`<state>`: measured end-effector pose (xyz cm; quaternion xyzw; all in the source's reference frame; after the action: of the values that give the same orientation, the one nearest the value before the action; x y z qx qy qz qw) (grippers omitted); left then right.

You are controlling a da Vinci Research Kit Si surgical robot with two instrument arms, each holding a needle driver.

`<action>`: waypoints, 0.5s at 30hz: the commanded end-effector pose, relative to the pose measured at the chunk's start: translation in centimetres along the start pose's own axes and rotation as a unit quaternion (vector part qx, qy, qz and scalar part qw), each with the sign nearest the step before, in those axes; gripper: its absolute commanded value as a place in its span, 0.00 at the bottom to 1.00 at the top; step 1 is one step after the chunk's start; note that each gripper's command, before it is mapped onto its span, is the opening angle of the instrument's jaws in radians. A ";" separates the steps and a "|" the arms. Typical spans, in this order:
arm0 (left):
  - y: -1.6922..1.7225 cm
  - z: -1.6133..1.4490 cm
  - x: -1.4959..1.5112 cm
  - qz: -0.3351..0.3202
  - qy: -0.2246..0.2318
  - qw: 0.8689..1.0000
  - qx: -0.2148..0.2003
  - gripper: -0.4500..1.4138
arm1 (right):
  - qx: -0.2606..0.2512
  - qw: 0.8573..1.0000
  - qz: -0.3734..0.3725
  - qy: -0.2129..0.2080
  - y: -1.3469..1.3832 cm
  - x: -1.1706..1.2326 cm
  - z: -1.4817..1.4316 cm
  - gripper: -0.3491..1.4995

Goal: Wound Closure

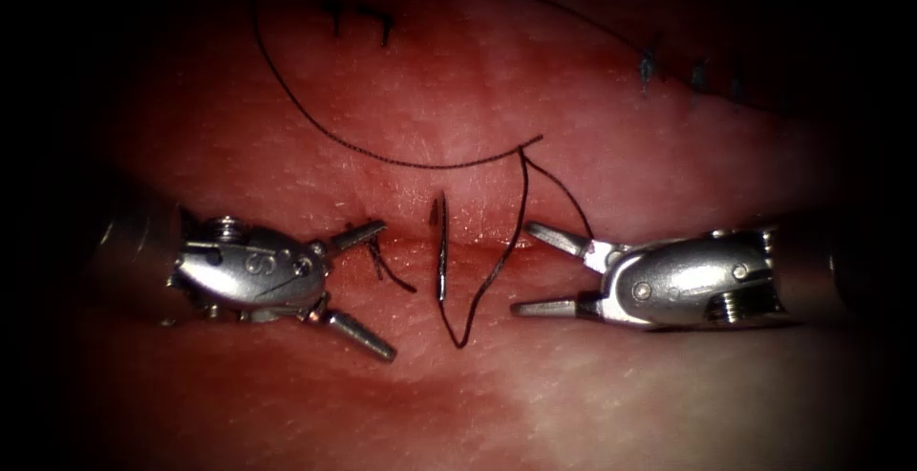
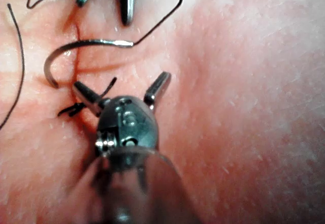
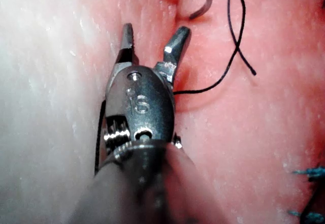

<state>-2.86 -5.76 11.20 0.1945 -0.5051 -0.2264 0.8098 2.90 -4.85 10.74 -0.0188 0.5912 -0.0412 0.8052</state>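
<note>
Here, from the endoscope, the left tool (image 1: 365,285) and right tool (image 1: 535,270) both stand with jaws apart, holding nothing; the needle (image 1: 440,246) lies free across the cut (image 1: 478,240) between them on the tissue (image 1: 478,89), thread (image 1: 363,146) trailing toward the far edge. The left wrist view shows the needle (image 2: 76,49) beyond its spread jaws. The right wrist view shows its own jaws parted beside thread (image 3: 236,41)

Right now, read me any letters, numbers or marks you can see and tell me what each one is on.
"S": stamped on the body of the left tool, seen in the endoscope view.
"S" or "8", cannot tell which: on the body of the right tool, seen in the right wrist view.
A blurred mark on the left tool's body in the left wrist view: unreadable.
</note>
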 end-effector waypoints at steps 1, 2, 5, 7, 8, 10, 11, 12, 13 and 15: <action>-0.06 0.08 0.07 -0.001 0.000 1.000 -0.001 0.71 | -0.005 1.000 -0.016 0.005 -0.01 -0.01 0.17 0.82; -0.06 0.08 0.07 -0.002 0.000 1.000 -0.002 0.71 | -0.009 1.000 -0.024 0.008 -0.01 -0.01 0.18 0.82; -0.03 0.09 0.07 0.000 -0.003 1.000 -0.005 0.69 | -0.017 0.999 -0.031 0.012 0.00 0.00 0.22 0.82; 0.01 0.10 0.08 0.002 -0.004 1.000 -0.007 0.68 | -0.027 0.999 -0.041 0.006 0.01 0.00 0.24 0.85; 0.03 0.11 0.12 0.003 -0.005 1.000 -0.009 0.68 | -0.033 0.998 -0.048 0.001 0.02 0.00 0.26 0.89; 0.06 0.14 0.20 0.006 -0.004 1.000 -0.011 0.68 | -0.051 0.996 -0.070 -0.005 0.04 0.00 0.30 0.95; 0.06 0.16 0.25 0.008 -0.004 1.000 -0.013 0.68 | -0.059 0.995 -0.074 -0.007 0.04 0.00 0.31 0.95; 0.06 0.19 0.31 0.013 -0.003 1.000 -0.015 0.68 | -0.065 0.995 -0.075 -0.009 0.04 0.01 0.33 0.95; 0.04 0.24 0.40 0.016 -0.003 1.000 -0.015 0.68 | -0.074 0.994 -0.084 -0.014 0.05 0.02 0.37 0.94; 0.02 0.27 0.43 0.017 -0.003 1.000 -0.011 0.68 | -0.075 0.993 -0.089 -0.016 0.06 0.02 0.39 0.94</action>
<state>-2.91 -5.92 11.60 0.1750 -0.5088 -0.2183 0.8141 3.19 -4.77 10.80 -0.1353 0.5724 -0.0703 0.8057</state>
